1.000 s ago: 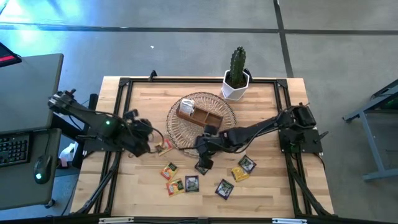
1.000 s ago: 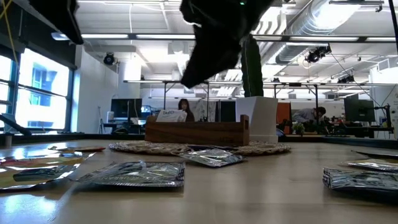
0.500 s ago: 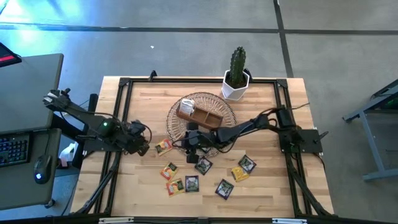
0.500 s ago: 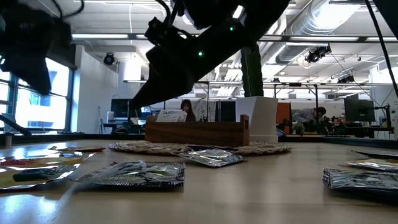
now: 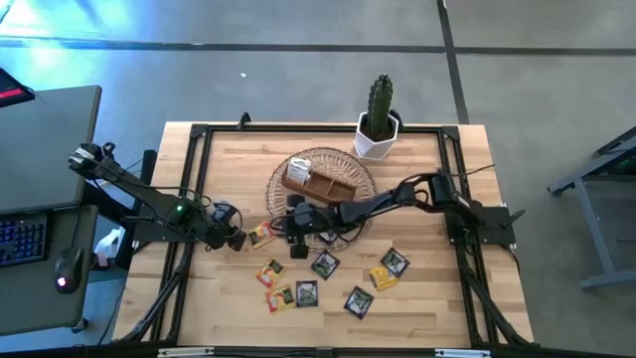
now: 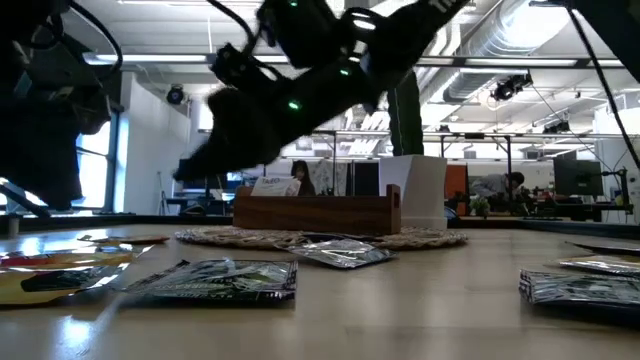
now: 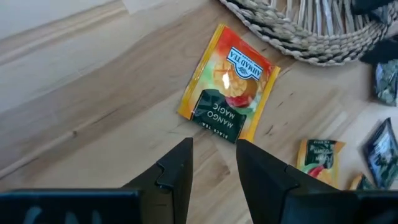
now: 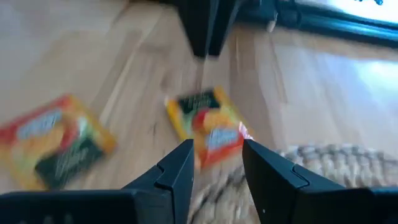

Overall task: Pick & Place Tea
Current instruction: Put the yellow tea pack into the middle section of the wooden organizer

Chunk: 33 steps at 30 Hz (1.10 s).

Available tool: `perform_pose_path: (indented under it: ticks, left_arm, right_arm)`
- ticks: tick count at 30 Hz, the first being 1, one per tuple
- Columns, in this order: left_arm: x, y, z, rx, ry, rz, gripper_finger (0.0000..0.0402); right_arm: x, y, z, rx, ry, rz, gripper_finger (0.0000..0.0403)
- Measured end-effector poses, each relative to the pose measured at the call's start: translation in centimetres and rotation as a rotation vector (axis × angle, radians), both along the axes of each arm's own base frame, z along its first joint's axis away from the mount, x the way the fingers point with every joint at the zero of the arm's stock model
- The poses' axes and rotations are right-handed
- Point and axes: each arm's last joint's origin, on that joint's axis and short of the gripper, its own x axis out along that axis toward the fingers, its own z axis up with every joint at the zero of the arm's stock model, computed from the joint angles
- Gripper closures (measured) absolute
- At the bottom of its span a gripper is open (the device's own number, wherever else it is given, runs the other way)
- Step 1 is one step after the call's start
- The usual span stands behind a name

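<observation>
Both claws stand apart, holding nothing. I see the left claw (image 5: 231, 239) and right claw (image 5: 298, 221) flanking one orange tea packet (image 5: 262, 235) lying flat on the surface (image 5: 427, 298) (just beside the wicker basket (image 5: 283, 194)). Risk: two converging arms may collide.

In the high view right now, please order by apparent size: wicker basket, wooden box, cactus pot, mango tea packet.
1. Wicker basket, clearly largest.
2. Wooden box.
3. Cactus pot, close to the box; unsure.
4. Mango tea packet, smallest.
</observation>
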Motion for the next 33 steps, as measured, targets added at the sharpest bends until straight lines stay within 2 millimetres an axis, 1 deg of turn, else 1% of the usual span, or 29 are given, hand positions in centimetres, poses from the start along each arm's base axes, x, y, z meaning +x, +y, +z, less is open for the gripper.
perform_pose_path:
  ticks: [3, 7, 11, 16, 20, 28, 33]
  left_arm:
    - [-0.1, 0.1, -0.4, -0.012, 0.012, 0.027, 0.028]
    - [-0.2, 0.1, -1.0, -0.036, 0.006, 0.054, 0.028]
    - [-0.1, 0.1, -1.7, -0.059, -0.036, 0.059, 0.028]
    - [-0.2, 0.1, -2.9, -0.082, -0.049, 0.101, 0.028]
    - [-0.1, 0.2, -3.5, -0.067, -0.046, 0.118, 0.028]
    - [0.6, -0.1, -3.9, -0.047, -0.07, 0.124, 0.028]
    - [1.1, -0.4, -4.2, -0.035, -0.084, 0.112, 0.028]
  right_arm:
    - [1.2, -0.5, 0.2, -0.013, 0.021, -0.002, 0.0269]
    - [2.0, -1.0, -1.4, -0.023, 0.092, -0.02, 0.0269]
    - [2.6, -1.2, -2.0, -0.021, 0.087, -0.022, 0.0269]
    - [2.2, -1.2, -3.7, -0.018, 0.148, -0.043, 0.0269]
    - [2.1, -1.2, -3.7, -0.013, 0.144, -0.041, 0.0269]
    - [2.0, -0.8, -3.9, 0.007, 0.152, 0.082, 0.0269]
    - [2.1, -0.6, -3.9, 0.011, 0.142, 0.096, 0.0269]
